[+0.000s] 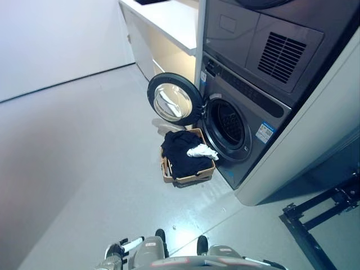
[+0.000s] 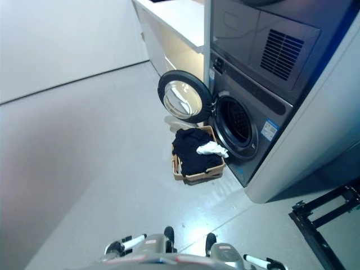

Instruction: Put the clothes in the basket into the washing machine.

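Against the right-hand wall stands the grey washing machine (image 1: 242,132), set under a second appliance with a vent grille (image 1: 280,55). Its round door (image 1: 173,99) is swung fully open to the left, and its drum opening (image 1: 228,125) looks dark and, as far as I can tell, empty. On the floor (image 1: 84,169) directly before that opening, just beside the machine's front, sits the wicker basket (image 1: 185,179), well ahead of the robot and near the middle of the view. So the reach is forward, and by my judgement the left hand has the shorter way. The basket is heaped with black clothes (image 1: 181,152), and a white garment (image 1: 202,151) lies on top at the side nearest the drum. Both hands are low at the bottom edge: the left hand (image 1: 117,250) shows white-tipped fingers held straight and gripping nothing; of the right hand (image 2: 264,263) I cannot tell the state.
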